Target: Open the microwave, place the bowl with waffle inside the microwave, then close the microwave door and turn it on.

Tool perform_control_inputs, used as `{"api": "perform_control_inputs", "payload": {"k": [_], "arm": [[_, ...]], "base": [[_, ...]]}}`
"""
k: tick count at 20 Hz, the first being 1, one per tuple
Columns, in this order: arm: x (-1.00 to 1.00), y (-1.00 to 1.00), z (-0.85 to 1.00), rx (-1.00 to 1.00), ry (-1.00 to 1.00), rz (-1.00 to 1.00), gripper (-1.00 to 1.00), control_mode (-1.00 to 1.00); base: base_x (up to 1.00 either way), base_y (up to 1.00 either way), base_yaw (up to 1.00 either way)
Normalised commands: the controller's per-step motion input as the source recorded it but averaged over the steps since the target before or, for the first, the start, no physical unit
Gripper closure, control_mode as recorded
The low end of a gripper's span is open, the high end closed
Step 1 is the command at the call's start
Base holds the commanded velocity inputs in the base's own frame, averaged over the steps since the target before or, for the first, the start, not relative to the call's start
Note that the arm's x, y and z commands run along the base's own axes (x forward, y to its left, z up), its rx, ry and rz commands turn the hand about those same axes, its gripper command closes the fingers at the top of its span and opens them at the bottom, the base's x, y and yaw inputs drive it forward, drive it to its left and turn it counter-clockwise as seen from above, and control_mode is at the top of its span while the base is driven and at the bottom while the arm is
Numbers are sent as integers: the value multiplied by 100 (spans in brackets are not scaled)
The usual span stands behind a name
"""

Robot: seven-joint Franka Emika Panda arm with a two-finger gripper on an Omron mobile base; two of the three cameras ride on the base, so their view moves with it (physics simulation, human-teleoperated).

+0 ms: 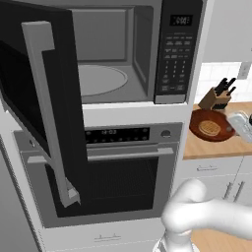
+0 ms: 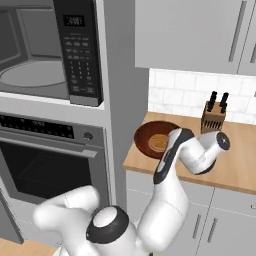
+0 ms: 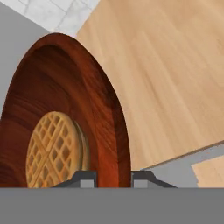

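Reddish-brown wood fills the hand view: the hand (image 3: pixel 113 178) straddles the near rim of the small round wooden bowl with its golden waffle (image 3: pixel 65 131), one dark fingertip (image 3: pixel 85 178) inside the wall and the other outside, clamped on that rim. That bowl sits on the pale wooden counter (image 2: pixel 235 165) close to its left edge, beside the tall grey cabinet side. Bare counter stretches rightward toward a wooden knife block (image 2: pixel 214 116). From the base, the white arm reaches over the counter's front edge, wrist bent down. Up left, the large black microwave (image 1: pixel 179 54) stands with its black handled door (image 1: pixel 42 108) swung wide.
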Motion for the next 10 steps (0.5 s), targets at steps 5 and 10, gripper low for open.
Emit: {"api": "perform_control_inputs", "payload": {"k": [5,10], "arm": [[-100,29,92,-12,1,-2,100,-100],[-100,25,100,-1,9,-2,100,-100]], "base": [[0,0,0],[0,0,0]]}}
